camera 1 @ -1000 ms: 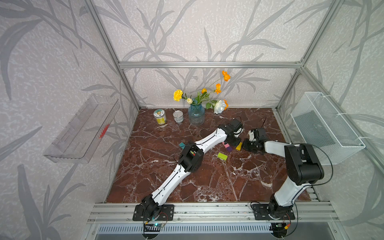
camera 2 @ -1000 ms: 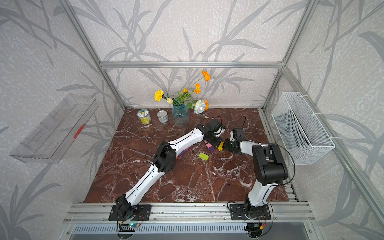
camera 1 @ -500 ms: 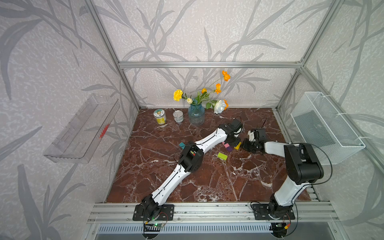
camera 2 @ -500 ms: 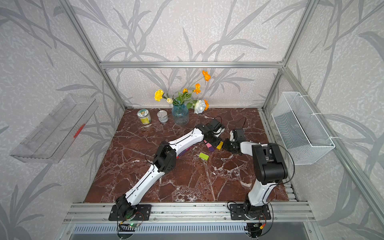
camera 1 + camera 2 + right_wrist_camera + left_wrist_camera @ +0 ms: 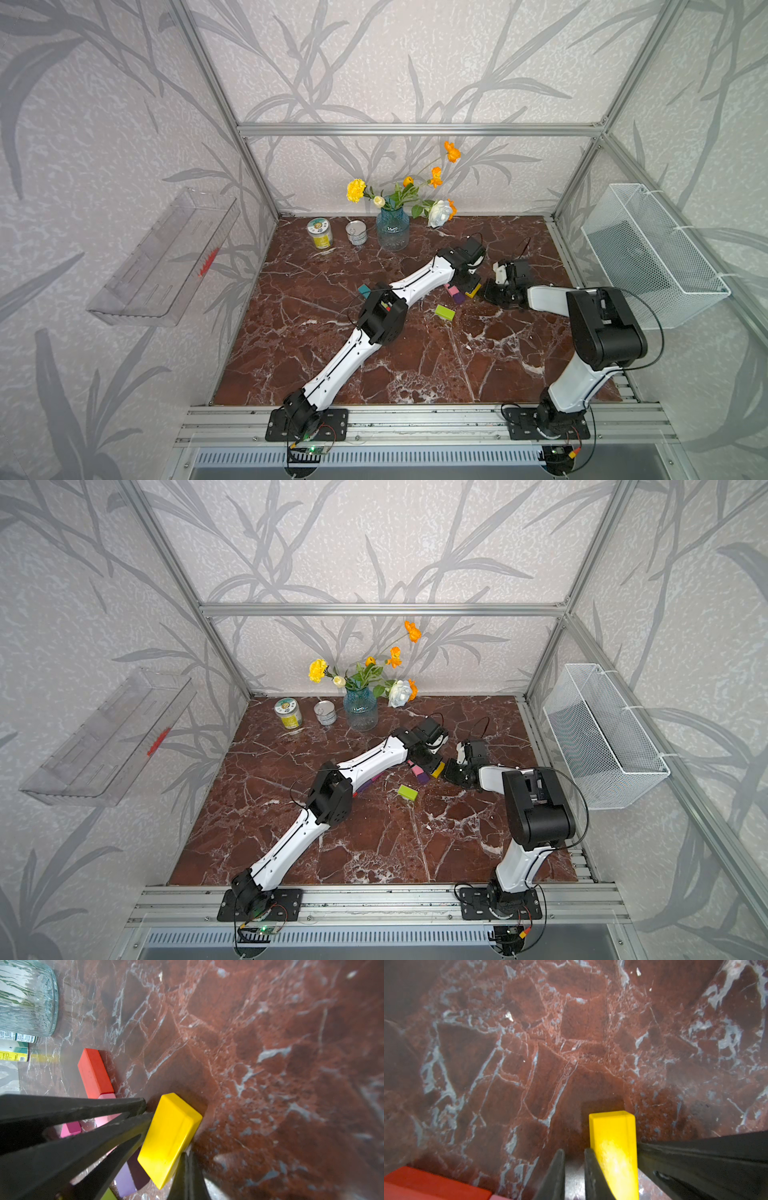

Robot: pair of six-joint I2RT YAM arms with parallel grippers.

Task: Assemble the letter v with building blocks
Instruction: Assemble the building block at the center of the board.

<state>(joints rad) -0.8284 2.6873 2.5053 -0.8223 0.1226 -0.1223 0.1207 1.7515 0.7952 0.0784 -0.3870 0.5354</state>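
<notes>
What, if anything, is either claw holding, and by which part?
Nothing. The yellow block sits between the claws, outside both: the left claw is narrowly open and empty, the right claw shut.

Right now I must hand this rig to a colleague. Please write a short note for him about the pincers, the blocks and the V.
Left pincer: narrowly open, empty, tips beside the yellow block.
Right pincer: shut, empty, tip at the yellow block's opposite side.
Done: red bar and pink block lie end to end, like one stroke; the purple block lies by the yellow one.
Left: probably align the yellow block as the second stroke. The lime green block and teal block lie apart, unused.
</notes>
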